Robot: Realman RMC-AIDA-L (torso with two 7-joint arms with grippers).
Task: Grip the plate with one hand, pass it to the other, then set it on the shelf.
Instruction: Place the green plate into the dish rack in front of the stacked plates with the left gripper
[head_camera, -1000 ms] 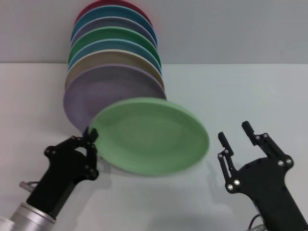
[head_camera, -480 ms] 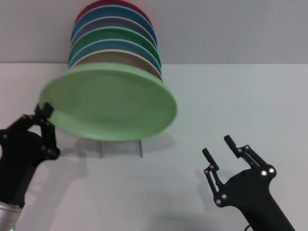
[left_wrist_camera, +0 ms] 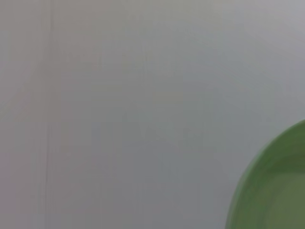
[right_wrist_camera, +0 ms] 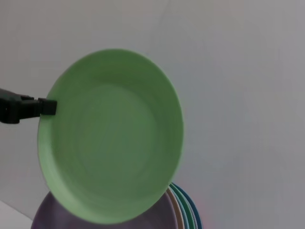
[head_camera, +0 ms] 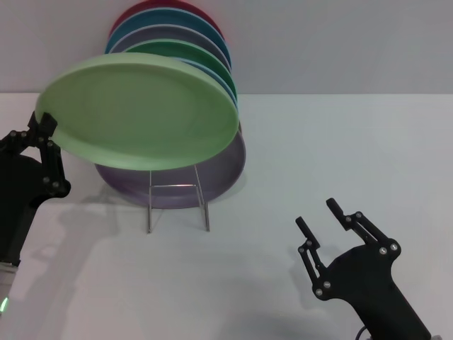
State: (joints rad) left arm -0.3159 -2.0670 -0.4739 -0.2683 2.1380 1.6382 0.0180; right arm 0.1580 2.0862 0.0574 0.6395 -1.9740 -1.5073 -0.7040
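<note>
The light pastel-green plate [head_camera: 141, 113] is held in the air in front of the row of plates, tilted, its face up and toward me. My left gripper [head_camera: 44, 127] is shut on its left rim. The plate also shows in the right wrist view [right_wrist_camera: 109, 155] and at a corner of the left wrist view [left_wrist_camera: 276, 191]. The silver wire shelf [head_camera: 177, 202] stands on the table below the plate, its front loop visible. My right gripper [head_camera: 322, 216] is open and empty, low at the front right, well apart from the plate.
Several coloured plates stand on edge in the shelf behind the held plate: a lavender plate [head_camera: 212, 177] in front, then a darker green plate [head_camera: 205, 57], blue and red ones toward the wall. The white table [head_camera: 340, 149] spreads to the right.
My left gripper has carried the green plate up and left, from low in front of the rack to above it. My right gripper has drawn back and down.
</note>
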